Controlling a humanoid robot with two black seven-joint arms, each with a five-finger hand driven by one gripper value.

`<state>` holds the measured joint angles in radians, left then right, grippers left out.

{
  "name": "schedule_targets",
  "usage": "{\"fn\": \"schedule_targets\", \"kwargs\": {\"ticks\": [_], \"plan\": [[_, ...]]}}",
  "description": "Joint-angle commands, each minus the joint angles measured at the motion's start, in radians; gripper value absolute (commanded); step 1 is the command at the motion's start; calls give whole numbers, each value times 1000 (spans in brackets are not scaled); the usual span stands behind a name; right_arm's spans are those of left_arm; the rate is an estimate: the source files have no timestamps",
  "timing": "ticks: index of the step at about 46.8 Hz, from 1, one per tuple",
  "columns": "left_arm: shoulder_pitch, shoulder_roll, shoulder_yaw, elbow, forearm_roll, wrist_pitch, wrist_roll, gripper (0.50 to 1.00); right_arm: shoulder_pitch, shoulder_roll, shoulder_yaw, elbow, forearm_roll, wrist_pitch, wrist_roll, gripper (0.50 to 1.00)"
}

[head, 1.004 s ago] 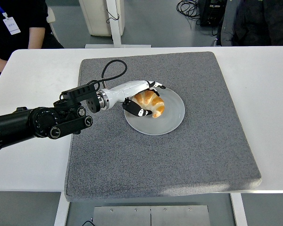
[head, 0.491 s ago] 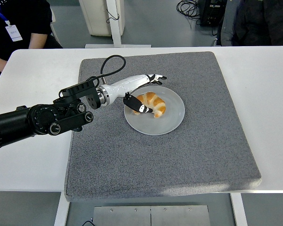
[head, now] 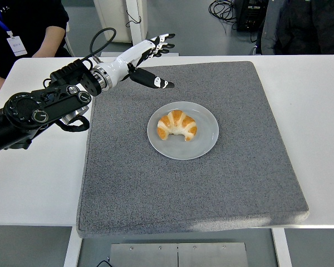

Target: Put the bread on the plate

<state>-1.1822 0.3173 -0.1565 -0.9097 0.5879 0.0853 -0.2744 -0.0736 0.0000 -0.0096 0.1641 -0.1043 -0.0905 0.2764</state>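
Bread [head: 177, 125] seated on plate [head: 205, 140], centre of grey mat [head: 156, 183]. Left hand [head: 147, 54] raised over mat's far left corner, fingers spread, nothing held.

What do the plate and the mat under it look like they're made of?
The plate looks like smooth, pale grey ceramic or plastic with a matte to faint sheen; which one is unclear. The mat looks like coarse grey felt or carpet-like fabric, judging by its speckled, fuzzy texture and soft rounded edges. The bread lies on the plate.
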Motion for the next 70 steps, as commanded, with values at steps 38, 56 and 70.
{"fn": "schedule_targets", "kwargs": {"ticks": [38,56,70], "plan": [[239,3,-433,92,-292,-32,-6,957,0,0,-1,2,0,0,0,1000],[288,-40,-434,158,-388,-93,-12,957,0,0,-1,2,0,0,0,1000],[294,-47,-436,158,-398,-94,-52,957,0,0,-1,2,0,0,0,1000]]}}
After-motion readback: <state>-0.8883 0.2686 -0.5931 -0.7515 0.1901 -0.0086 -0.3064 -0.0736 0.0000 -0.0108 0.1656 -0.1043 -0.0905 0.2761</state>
